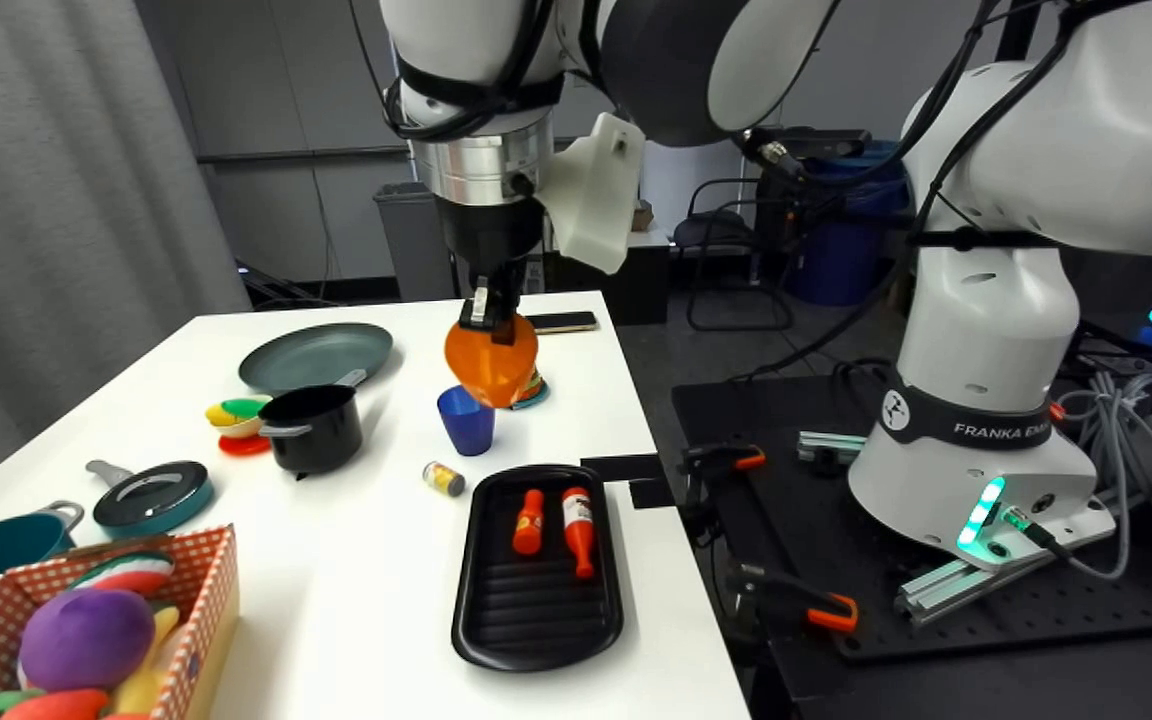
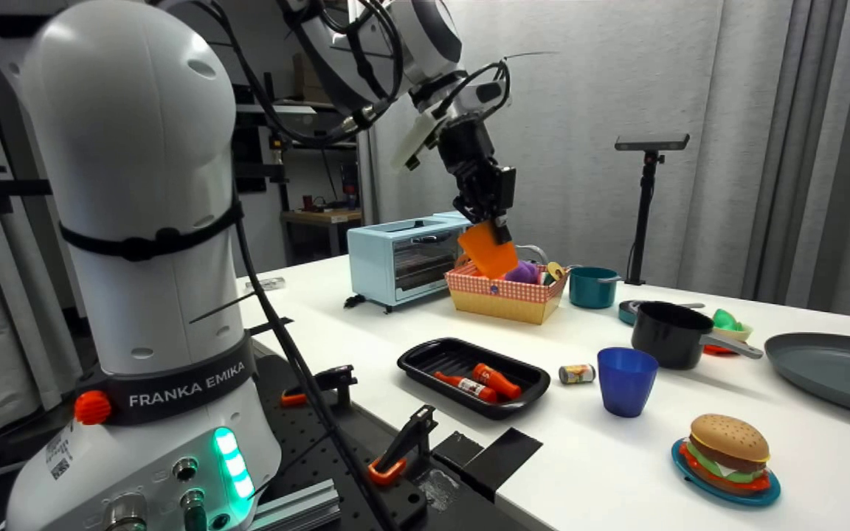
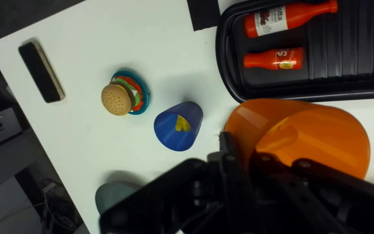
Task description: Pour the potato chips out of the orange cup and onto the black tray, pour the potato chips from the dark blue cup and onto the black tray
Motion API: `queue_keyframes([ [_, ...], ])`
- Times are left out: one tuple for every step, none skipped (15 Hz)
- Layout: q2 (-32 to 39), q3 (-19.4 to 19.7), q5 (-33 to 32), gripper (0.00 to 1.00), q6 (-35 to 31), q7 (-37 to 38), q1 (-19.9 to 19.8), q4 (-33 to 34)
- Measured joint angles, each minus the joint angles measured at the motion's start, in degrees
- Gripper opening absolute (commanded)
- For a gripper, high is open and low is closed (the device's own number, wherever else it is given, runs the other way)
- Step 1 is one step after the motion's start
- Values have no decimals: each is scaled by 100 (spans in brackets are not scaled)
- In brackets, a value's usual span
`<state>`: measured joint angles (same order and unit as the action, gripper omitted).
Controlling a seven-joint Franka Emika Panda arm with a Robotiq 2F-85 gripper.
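- Up front in an exterior view, black tray [image 1: 536,622], two red bottles [image 1: 529,525] lying in it.
- Here's the pincer [image 1: 492,322], clamped on the orange cup [image 1: 492,372], tipped, higher than the tray; directly above it, I can't tell.
- Small can [image 1: 444,478] beside the tray's far end.
- Past the tray, blue cup [image 1: 466,425] upright, yellow pieces [image 3: 182,123] inside.
- Well beyond the tray, grey pan [image 1: 316,357].
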<state>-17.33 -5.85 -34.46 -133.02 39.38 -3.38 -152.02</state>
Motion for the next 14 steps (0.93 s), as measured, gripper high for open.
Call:
queue_keyframes([
  [-23,-70,-160,2,164,84,-26,0],
  [-41,-137,-333,2,344,177,-36,2],
  [-59,-202,-501,2,529,261,-36,4],
  [-69,-269,-659,2,713,333,-36,8],
  [-71,-336,-816,2,901,395,-30,12],
  [-71,-400,-969,2,1091,443,-19,14],
  [-69,-462,-1132,2,1291,483,3,16],
  [-62,-523,-1287,2,1484,508,30,19],
  [-50,-582,-1434,2,1673,527,68,21],
  [-30,-630,-1572,2,1851,541,127,24],
  [0,-670,-1700,2,2005,546,192,30],
  [39,-697,-1816,2,2131,548,256,41],
  [94,-716,-1938,2,2235,548,326,61],
  [170,-726,-2056,2,2312,548,396,95],
])
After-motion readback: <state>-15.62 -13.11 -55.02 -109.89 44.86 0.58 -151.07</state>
